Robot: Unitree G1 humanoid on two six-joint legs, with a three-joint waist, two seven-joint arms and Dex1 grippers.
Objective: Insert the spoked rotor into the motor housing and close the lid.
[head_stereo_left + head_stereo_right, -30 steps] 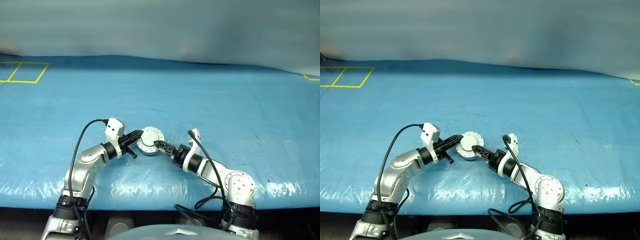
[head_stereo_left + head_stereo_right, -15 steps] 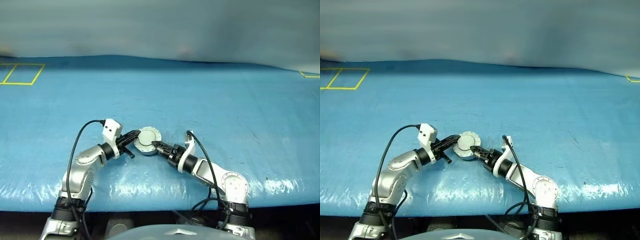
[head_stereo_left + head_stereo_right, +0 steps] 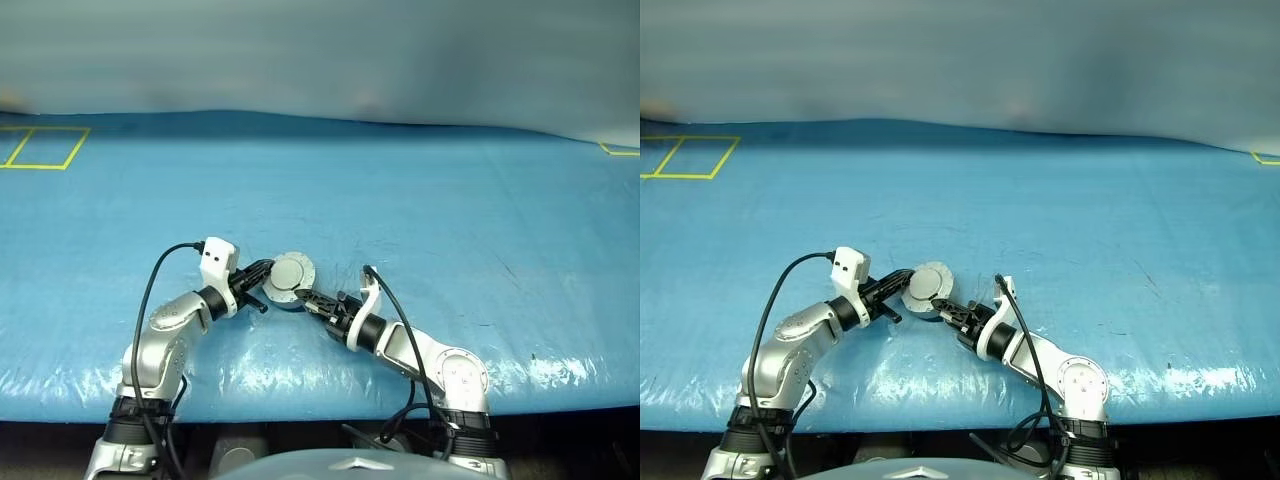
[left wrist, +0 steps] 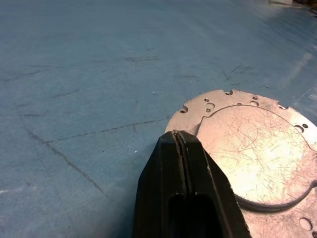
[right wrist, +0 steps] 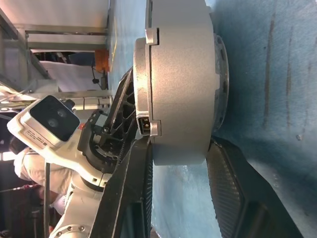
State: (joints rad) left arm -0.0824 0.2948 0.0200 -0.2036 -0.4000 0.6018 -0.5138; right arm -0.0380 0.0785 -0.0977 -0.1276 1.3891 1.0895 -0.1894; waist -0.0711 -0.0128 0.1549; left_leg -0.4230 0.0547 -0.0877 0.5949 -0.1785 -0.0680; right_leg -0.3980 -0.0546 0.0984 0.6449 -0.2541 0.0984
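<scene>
Motor housing (image 3: 288, 275) between 2 claws.

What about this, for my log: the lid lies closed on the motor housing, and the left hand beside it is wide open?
No: the left hand is shut, fingers pressed together in the left wrist view. The lid is closed on the motor housing.

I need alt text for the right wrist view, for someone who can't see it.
The right gripper has its black jaws on either side of the round grey metal motor housing, lid down, on the blue table cover. Beyond the housing, the left gripper reaches in with jaws shut.
</scene>
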